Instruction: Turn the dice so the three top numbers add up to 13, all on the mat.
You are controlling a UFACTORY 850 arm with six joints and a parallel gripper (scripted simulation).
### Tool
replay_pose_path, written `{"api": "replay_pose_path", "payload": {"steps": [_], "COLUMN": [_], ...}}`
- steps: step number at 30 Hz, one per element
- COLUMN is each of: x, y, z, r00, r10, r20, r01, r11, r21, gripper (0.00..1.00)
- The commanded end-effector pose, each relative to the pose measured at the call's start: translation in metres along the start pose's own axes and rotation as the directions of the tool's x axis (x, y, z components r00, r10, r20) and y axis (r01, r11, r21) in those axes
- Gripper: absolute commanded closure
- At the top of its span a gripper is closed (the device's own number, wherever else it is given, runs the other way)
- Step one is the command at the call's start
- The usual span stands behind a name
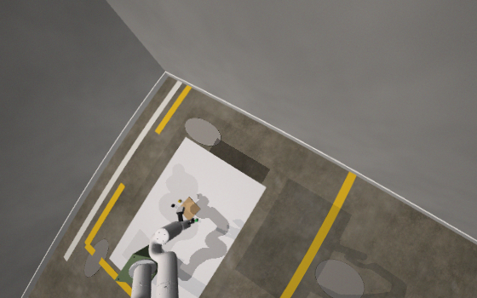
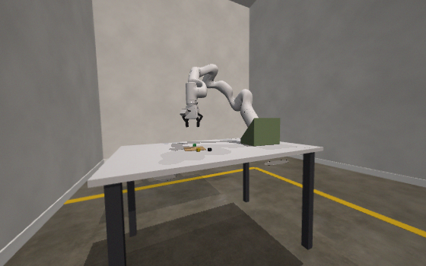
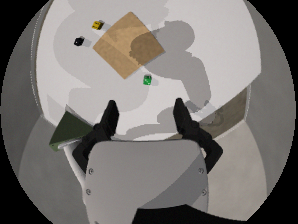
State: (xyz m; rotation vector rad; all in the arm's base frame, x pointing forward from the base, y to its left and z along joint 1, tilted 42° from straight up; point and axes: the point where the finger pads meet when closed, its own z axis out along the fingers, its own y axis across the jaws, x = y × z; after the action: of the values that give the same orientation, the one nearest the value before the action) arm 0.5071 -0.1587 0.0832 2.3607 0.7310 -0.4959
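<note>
Pips on dice point(image 3: 99, 24) too small to read; tool point(image 3: 144, 115) wide open, empty.

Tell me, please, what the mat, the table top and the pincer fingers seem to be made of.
The mat looks like cork or thin cardboard: flat, tan, matte, no shine. The table top seems a smooth painted or laminated board, white with soft shadows and no grain. The pincer fingers look like black matte plastic or coated metal; which one cannot be told.

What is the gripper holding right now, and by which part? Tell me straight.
Nothing is held. The gripper hangs open, high above the table, with no die between its fingers; the three dice lie below by the mat.
</note>
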Motion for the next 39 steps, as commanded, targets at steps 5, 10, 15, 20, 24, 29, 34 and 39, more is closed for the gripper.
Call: {"api": "replay_pose_path", "payload": {"steps": [5, 10, 15, 20, 24, 29, 34, 39], "x": [0.0, 0.0, 0.0, 0.0, 0.0, 0.0, 0.0, 0.0], "y": [0.0, 0.0, 0.0, 0.0, 0.0, 0.0, 0.0, 0.0], "z": [0.0, 0.0, 0.008, 0.04, 0.057, 0.094, 0.11, 0.111], "r00": [1.0, 1.0, 1.0, 1.0, 1.0, 1.0, 1.0, 1.0], "r10": [-0.001, -0.001, 0.0, 0.0, 0.0, 0.0, 0.0, 0.0], "r20": [-0.002, -0.002, 0.001, 0.001, 0.001, 0.001, 0.001, 0.001], "r01": [0.001, 0.001, 0.0, 0.0, 0.0, 0.0, 0.0, 0.0], "r11": [1.0, 1.0, 1.0, 1.0, 1.0, 1.0, 1.0, 1.0], "r21": [-0.004, -0.004, -0.005, -0.005, -0.005, -0.005, -0.005, -0.005], "gripper": [0.0, 0.0, 0.0, 0.0, 0.0, 0.0, 0.0, 0.0]}}
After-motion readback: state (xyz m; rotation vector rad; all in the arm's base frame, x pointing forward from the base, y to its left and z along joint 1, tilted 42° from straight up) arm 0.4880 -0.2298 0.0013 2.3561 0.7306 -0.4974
